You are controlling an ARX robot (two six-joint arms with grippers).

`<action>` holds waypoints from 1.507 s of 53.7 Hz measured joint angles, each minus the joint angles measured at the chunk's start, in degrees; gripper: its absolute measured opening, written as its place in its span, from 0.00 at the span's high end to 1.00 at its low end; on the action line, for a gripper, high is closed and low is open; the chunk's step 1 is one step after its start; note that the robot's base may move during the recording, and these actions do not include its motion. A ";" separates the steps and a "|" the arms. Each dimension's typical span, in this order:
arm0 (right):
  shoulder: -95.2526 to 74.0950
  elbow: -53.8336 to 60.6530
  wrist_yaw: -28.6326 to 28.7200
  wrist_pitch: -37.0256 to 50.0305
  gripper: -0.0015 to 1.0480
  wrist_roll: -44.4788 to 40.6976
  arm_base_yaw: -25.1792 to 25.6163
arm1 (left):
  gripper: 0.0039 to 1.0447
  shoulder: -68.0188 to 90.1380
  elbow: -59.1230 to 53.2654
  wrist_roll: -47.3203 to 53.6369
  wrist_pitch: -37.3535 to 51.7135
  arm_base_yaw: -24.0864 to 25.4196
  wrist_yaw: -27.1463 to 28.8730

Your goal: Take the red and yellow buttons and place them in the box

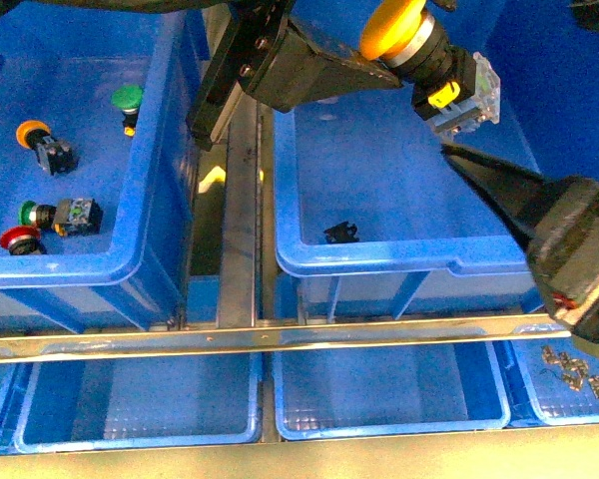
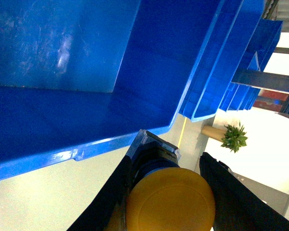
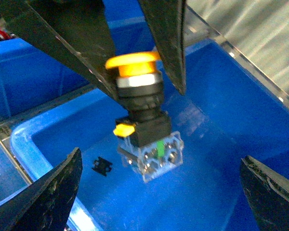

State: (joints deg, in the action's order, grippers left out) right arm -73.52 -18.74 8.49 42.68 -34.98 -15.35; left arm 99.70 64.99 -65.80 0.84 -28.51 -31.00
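Note:
My left gripper [image 1: 381,52] is shut on a yellow button [image 1: 394,28] and holds it in the air over the box [image 1: 379,256], a large deep blue crate. The right wrist view shows the same button [image 3: 135,65] hanging cap-up with its clear block body [image 3: 151,154] below the left fingers. In the left wrist view the yellow cap [image 2: 171,202] fills the gap between the fingers. My right gripper [image 3: 161,192] is open and empty over the box, beside the button. Another yellow button [image 1: 35,133] and a red button [image 1: 20,239] lie in the left crate.
The left crate [image 1: 155,150] also holds two green-capped buttons [image 1: 128,97] [image 1: 32,213]. A small black piece [image 1: 340,232] lies on the box floor. A metal rail [image 1: 280,336] crosses in front, with shallow blue trays [image 1: 140,399] below and small metal parts [image 1: 574,369] at the right.

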 joint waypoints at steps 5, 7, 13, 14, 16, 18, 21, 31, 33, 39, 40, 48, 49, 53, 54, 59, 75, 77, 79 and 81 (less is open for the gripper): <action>-3.17 -1.42 1.44 1.97 0.06 -1.29 -1.05 | 0.68 0.00 0.00 0.00 0.00 -0.09 0.20; -4.04 -1.77 1.57 2.58 0.06 -1.68 -1.31 | 0.68 0.00 0.00 0.00 0.00 -0.11 0.22; -6.95 -2.99 2.25 4.02 0.06 -2.78 -2.01 | 0.68 0.00 0.00 0.00 0.02 -0.11 0.22; -7.54 -3.28 2.32 4.24 0.06 -3.06 -2.10 | 0.68 0.00 0.00 0.00 0.02 -0.11 0.22; -8.35 -3.61 2.51 4.59 0.06 -3.65 -2.21 | 0.68 0.00 0.00 0.00 0.02 -0.11 0.22; -9.14 -3.93 2.75 4.87 0.06 -3.87 -2.23 | 0.68 0.00 0.00 0.00 0.02 -0.11 0.22; -10.27 -4.24 2.99 5.57 0.06 -4.33 -2.23 | 0.68 0.00 0.00 0.00 0.02 -0.11 0.22; -14.64 -5.51 2.97 7.28 0.06 -5.84 -2.05 | 0.68 0.00 0.00 0.00 0.04 -0.04 0.17; -15.21 -5.66 2.95 7.72 0.06 -5.95 -1.88 | 0.68 0.00 0.00 0.00 0.04 0.00 0.17; -16.28 -6.43 2.86 7.91 0.17 -6.23 -1.20 | 0.68 0.00 0.00 0.02 0.04 0.13 0.17; -16.39 -6.47 2.69 8.02 0.18 -6.23 -1.09 | 0.68 0.00 0.00 0.02 0.04 0.13 0.17; -16.68 -7.15 2.34 8.28 0.38 -6.25 -0.04 | 0.68 0.00 0.00 0.11 0.04 0.31 0.13; -16.68 -7.17 2.32 8.28 0.40 -6.25 0.04 | 0.68 0.00 0.00 0.11 0.04 0.33 0.13; -16.68 -7.23 2.49 8.24 0.50 -6.25 0.26 | 0.68 0.00 0.00 0.13 0.04 0.48 0.13; -16.68 -7.23 2.49 8.22 0.52 -6.25 0.33 | 0.68 0.00 0.00 0.15 0.04 0.48 0.13; -16.68 -7.23 2.62 8.22 0.58 -6.21 0.42 | 0.68 0.00 -0.02 0.42 0.04 0.57 0.13; -16.28 -6.78 2.69 6.84 0.59 -6.25 0.46 | 0.37 -0.17 -0.83 2.99 0.46 1.70 1.60; -16.20 -6.73 2.69 6.64 0.59 -6.25 0.52 | 0.31 -0.24 -0.96 3.28 0.50 1.97 1.88; -16.13 -6.67 2.69 6.40 0.59 -6.27 0.52 | 0.28 -0.28 -1.09 3.39 0.68 2.16 1.99; -16.11 -6.51 2.69 6.32 0.59 -6.36 0.52 | 0.23 -0.33 -1.22 3.52 0.98 2.43 2.21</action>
State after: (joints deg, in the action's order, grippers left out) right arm -89.62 -25.26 11.18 48.99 -41.34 -14.83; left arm 99.37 63.77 -62.28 1.83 -26.09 -28.80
